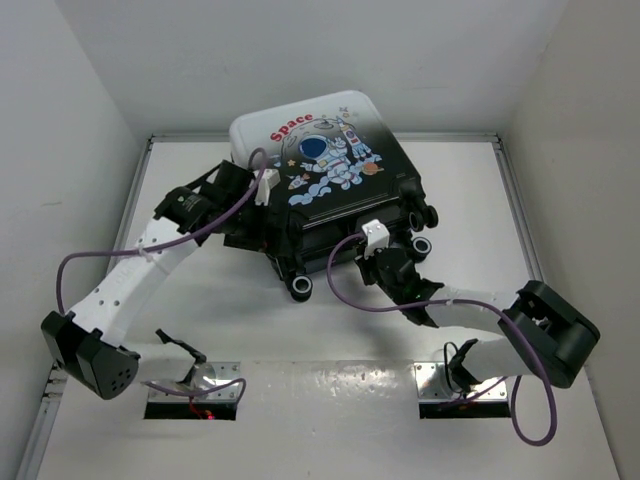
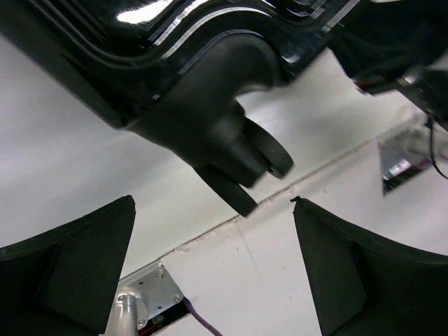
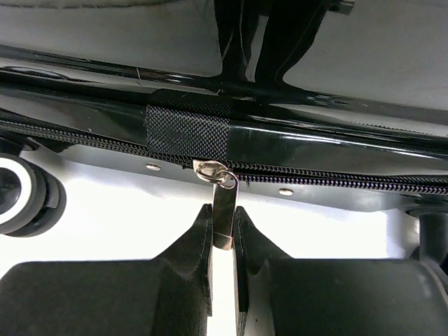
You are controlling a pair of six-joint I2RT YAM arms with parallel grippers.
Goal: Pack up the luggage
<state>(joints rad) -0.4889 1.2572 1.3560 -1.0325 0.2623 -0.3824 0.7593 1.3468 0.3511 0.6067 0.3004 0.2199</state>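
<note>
A white table [image 1: 230, 325] with a low raised rim [image 1: 517, 205] along its sides, seen from above. Lying directly on it toward the far middle, slightly askew, the luggage [image 1: 335, 195]: printed shell upward, white end reaching the back edge, black wheels [image 1: 301, 287] turned to the near side. At the near edge, two bare metal plates [image 1: 195, 385], one to the left and one to the right, both well apart from the luggage.
</note>
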